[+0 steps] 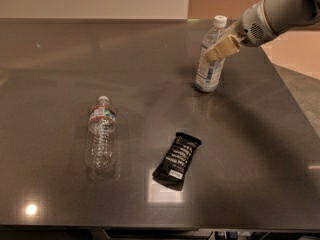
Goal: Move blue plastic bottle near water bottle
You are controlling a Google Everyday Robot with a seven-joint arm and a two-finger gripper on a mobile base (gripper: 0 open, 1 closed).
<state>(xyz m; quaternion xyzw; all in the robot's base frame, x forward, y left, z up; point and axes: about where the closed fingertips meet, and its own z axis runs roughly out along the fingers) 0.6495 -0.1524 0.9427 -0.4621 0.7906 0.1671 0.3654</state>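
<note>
The blue plastic bottle (pixel 207 72), bluish with a white cap and a blue-and-white label, stands upright at the back right of the dark table (pixel 150 64). My gripper (pixel 220 48) reaches in from the upper right and is at the bottle's upper body, just below the neck, right against it. The water bottle (pixel 101 134), clear and ribbed with a red-and-green band near its neck, is at the left middle of the table, far from the blue bottle, with its cap toward the back.
A black snack bar wrapper (pixel 177 160) lies between the two bottles, toward the front. The table's back edge runs behind the blue bottle. A pale wall stands beyond the back edge.
</note>
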